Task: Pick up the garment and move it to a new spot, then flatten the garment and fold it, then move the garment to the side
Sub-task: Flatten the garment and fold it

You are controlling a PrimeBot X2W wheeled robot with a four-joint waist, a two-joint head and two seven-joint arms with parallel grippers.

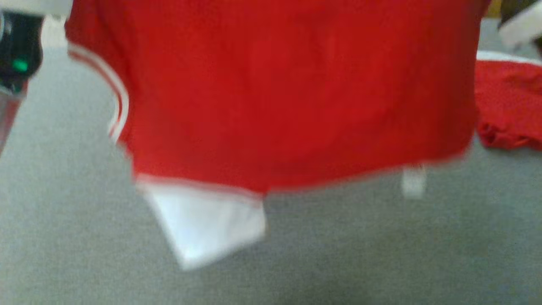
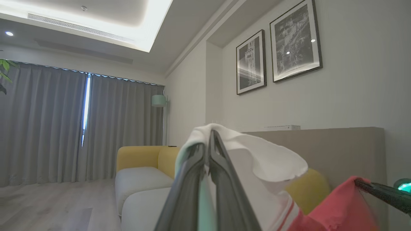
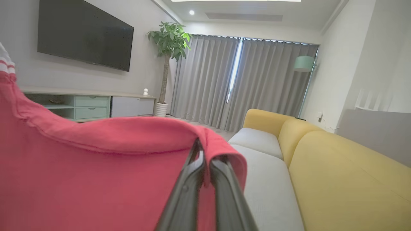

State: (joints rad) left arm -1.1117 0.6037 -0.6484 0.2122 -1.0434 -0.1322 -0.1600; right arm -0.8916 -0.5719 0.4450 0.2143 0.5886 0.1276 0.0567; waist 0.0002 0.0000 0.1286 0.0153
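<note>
The garment [image 1: 271, 93] is red with white stripes and a white panel [image 1: 207, 224] at its lower edge. It hangs spread out above the grey surface [image 1: 84, 237], blurred. In the left wrist view my left gripper [image 2: 209, 136] is shut on a white part of the garment [image 2: 266, 157]. In the right wrist view my right gripper [image 3: 205, 150] is shut on a folded red edge of the garment [image 3: 96, 166]. The dark left wrist housing [image 1: 19, 55] with its green light is at the upper left of the head view. A pale right forearm [image 1: 523, 23] is at the upper right.
More red cloth with a white edge [image 1: 508, 106] lies bunched on the grey surface at the right; I cannot tell whether it belongs to the held garment. A yellow and grey sofa [image 3: 321, 166], a TV [image 3: 83, 35], a plant [image 3: 168, 41] and curtains [image 3: 244, 80] stand around.
</note>
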